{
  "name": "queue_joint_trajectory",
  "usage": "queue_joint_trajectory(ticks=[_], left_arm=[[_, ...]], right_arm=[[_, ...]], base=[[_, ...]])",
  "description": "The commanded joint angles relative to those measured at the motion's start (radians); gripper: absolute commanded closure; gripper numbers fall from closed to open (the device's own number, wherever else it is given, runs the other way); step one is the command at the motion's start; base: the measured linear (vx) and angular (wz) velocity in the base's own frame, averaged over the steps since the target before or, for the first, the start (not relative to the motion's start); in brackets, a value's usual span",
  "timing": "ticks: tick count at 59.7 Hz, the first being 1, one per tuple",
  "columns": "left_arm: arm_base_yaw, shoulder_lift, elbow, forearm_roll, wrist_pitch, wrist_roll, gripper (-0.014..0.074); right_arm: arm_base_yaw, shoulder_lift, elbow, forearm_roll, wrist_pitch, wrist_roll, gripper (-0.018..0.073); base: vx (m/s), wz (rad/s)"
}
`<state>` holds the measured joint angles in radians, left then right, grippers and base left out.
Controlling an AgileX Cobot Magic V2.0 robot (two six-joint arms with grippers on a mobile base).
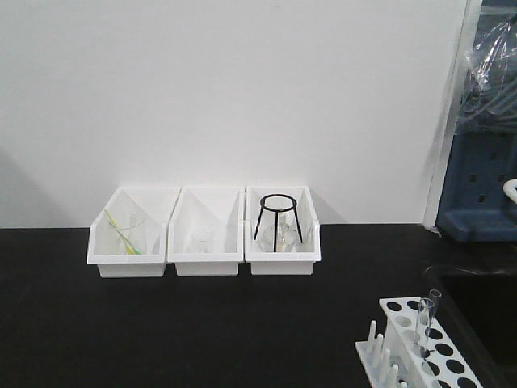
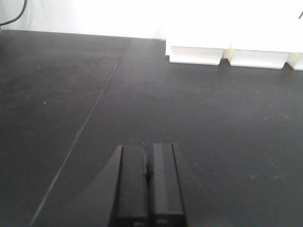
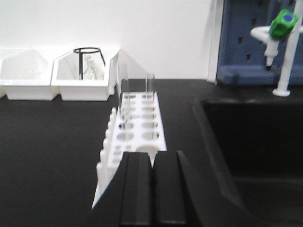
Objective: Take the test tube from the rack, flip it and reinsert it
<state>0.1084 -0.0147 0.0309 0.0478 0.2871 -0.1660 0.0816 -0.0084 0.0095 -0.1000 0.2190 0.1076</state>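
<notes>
right wrist view shows the right gripper (image 3: 152, 189) low in the frame, fingers pressed together, holding nothing and lined up with the rack (image 3: 137, 130) ahead. two test tubes (image 3: 123, 97) stand upright in holes at its far end, open ends up, so neither looks flipped yet. the left gripper (image 2: 148, 187) is also closed and unladen over bare black table (image 2: 71, 94), parked clear, probably because the rack sits at lower right of the front view.
</notes>
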Motion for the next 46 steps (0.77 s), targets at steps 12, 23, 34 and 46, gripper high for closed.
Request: queue_joint_trajectory(ticks=[12, 23, 34, 46], left_arm=[[-0.004, -0.003, 0.002, -0.004, -0.085, 0.0, 0.0603], [-0.004, -0.003, 0.002, -0.004, -0.085, 0.0, 0.0603], [-0.004, -0.003, 0.002, -0.004, -0.085, 0.0, 0.0603], [-0.004, -0.003, 0.002, -0.004, -0.085, 0.0, 0.0603]], right_arm=[[-0.001, -0.014, 0.022, 0.001, -0.076, -0.008, 0.0568], [-0.001, -0.014, 0.022, 0.002, -0.076, -0.008, 0.0568], [-0.001, -0.014, 0.022, 0.002, -0.075, -0.008, 0.0568], [-0.001, -0.014, 0.022, 0.002, -0.075, -0.008, 0.0568]], base=[[0.0, 0.0], [0.0, 0.0], [0.0, 0.0], [0.0, 0.0]])
